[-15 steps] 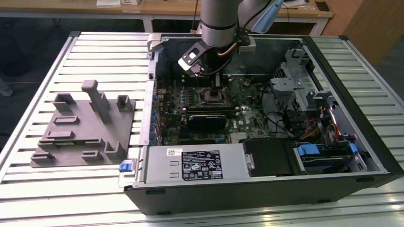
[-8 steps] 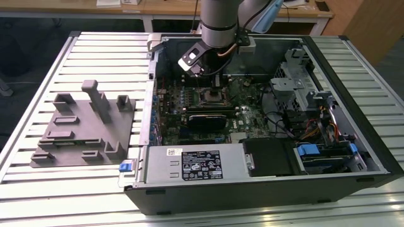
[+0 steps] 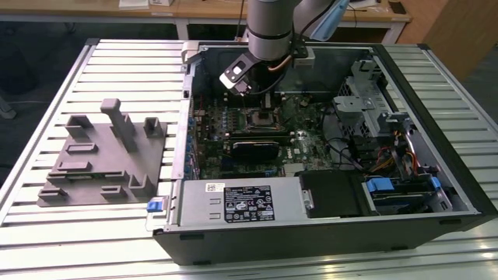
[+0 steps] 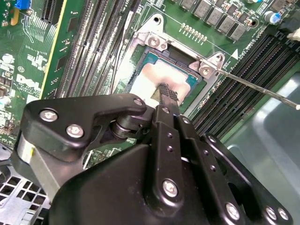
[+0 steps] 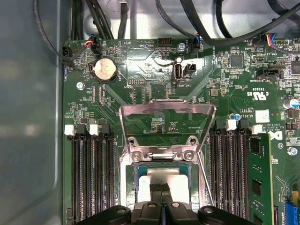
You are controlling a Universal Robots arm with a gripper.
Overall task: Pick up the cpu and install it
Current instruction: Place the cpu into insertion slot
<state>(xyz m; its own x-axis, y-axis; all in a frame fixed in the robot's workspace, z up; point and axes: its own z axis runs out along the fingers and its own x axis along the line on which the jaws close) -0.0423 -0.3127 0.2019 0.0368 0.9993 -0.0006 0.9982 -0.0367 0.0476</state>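
Hanging over seated cpu [image 4: 152, 75] (jaws together)

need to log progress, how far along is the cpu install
Partly done: the cpu already lies flat in the socket. In hand: the gripper sits over the chip's middle, jaws together, tips at its top; whether they touch it is unclear. Left: the load plate stands open and the lever is unlatched, so the chip is not yet clamped.
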